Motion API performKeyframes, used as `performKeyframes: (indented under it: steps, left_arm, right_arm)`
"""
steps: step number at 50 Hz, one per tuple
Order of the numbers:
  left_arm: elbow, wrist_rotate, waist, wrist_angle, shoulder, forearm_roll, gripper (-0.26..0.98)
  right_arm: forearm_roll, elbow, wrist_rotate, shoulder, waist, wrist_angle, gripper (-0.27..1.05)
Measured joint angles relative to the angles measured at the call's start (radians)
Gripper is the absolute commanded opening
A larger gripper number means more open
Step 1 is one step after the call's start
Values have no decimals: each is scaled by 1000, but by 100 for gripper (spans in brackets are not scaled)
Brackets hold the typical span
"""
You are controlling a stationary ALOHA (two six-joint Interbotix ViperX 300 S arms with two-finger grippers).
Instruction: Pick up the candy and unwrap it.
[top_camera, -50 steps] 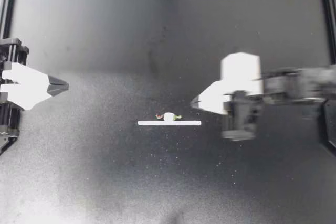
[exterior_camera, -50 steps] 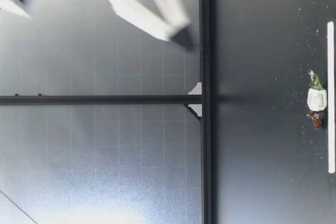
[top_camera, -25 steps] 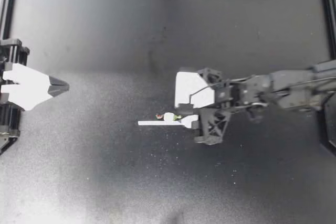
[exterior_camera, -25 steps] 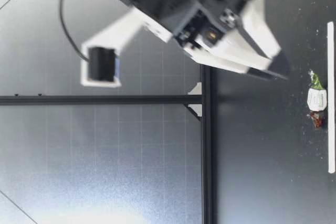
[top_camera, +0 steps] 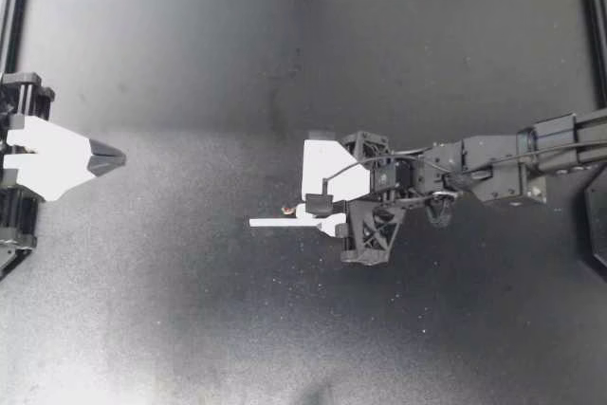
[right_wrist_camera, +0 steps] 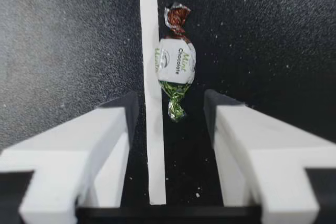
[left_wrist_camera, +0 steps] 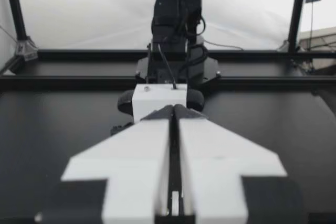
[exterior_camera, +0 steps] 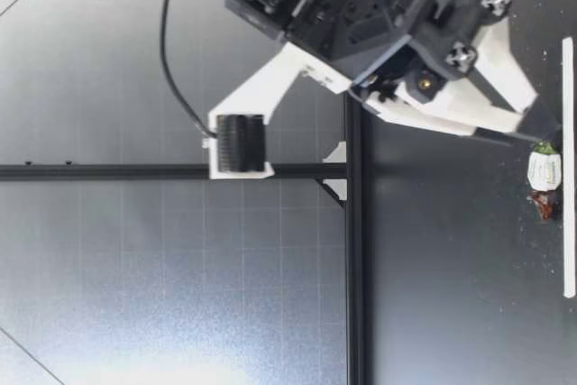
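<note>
Left arm [top_camera: 17,206]: kept close at its own side, little of it in view. Left hand [top_camera: 116,156]: level, tips aimed toward the middle, both fingers pressed flat together with only a thin seam between them in the left wrist view. Right arm [top_camera: 493,163]: stretched in from its side to the middle, nearly straight. Right hand [top_camera: 313,208]: pitched steeply downward in the low view, tips lowest, fingers [right_wrist_camera: 105,129] set well apart and parallel.
</note>
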Motion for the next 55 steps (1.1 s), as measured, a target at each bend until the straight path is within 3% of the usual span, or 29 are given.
performKeyframes:
  steps: [17, 32, 45, 55]
  left_arm:
    - [0, 6, 2, -2, 2, 2, -9]
    - [2, 8, 2, -2, 3, 2, -9]
    - [3, 14, 0, -2, 28, 0, -2]
    - [3, 28, 2, -2, 106, 0, 21]
  right_arm:
    - [0, -3, 2, 31, 0, 0, 20]
    - [2, -34, 2, 48, 0, 31, -14]
    - [5, -32, 3, 14, 0, 71, -17]
    - [5, -25, 3, -118, 0, 92, -17]
